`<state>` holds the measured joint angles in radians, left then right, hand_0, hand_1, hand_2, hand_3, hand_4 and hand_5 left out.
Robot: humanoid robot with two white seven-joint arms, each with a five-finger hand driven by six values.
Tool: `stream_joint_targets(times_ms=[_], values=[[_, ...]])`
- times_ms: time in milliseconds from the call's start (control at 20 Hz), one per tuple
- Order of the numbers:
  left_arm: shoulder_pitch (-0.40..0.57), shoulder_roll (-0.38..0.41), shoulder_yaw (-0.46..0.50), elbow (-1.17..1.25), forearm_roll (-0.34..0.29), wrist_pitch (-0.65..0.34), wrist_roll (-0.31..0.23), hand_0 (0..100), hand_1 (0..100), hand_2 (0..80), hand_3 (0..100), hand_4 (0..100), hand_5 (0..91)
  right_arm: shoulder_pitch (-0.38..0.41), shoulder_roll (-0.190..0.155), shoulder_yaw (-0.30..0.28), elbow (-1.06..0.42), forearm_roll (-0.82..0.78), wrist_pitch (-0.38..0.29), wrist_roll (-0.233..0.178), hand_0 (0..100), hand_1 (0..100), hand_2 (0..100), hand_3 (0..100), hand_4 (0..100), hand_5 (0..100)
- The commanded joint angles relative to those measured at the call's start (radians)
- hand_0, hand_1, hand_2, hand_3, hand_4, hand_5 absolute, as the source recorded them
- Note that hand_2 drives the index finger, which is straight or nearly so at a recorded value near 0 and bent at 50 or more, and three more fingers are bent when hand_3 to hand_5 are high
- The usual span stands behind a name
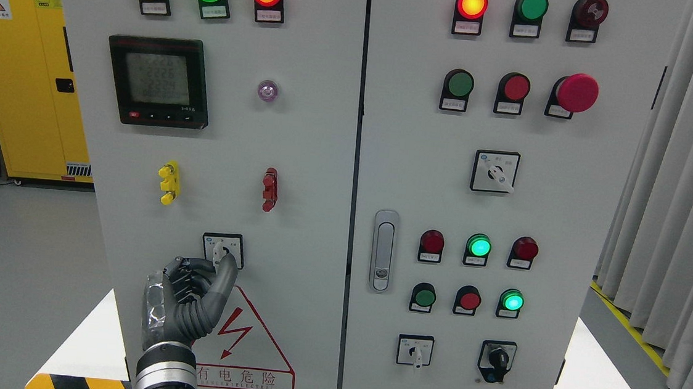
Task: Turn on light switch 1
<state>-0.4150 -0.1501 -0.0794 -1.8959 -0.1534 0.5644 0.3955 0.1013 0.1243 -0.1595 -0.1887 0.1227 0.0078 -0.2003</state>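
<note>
At the lower left door, the left hand (190, 293) pinches the rotary switch (222, 250); other fingers curled.

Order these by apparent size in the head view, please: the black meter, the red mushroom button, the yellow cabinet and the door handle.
1. Yellow cabinet, though the frame edge and the panel cut it off
2. Black meter
3. Door handle
4. Red mushroom button

The last two look close in area, so their order is unsure.

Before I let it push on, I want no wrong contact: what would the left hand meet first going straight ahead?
The rotary switch. The left hand points up toward the panel, one finger already at the knob; whether it touches is unclear.
</note>
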Motion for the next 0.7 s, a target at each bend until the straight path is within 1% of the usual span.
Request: stream_joint_targets(times_ms=[0,650], values=[[-0.005,0.0,-0.002,0.001,0.0,0.0,0.0,31,66,61.5,92,89,86.5,0.0,0.0,0.0,0.0,0.0,0.0,0.001,0,50,4,0,0,0],[-0.004,0.0,-0.003,0.003,0.002,0.002,0.0,32,65,61.6,92,89,86.5,0.0,0.0,0.0,0.0,0.0,0.0,0.001,0,50,4,0,0,0]])
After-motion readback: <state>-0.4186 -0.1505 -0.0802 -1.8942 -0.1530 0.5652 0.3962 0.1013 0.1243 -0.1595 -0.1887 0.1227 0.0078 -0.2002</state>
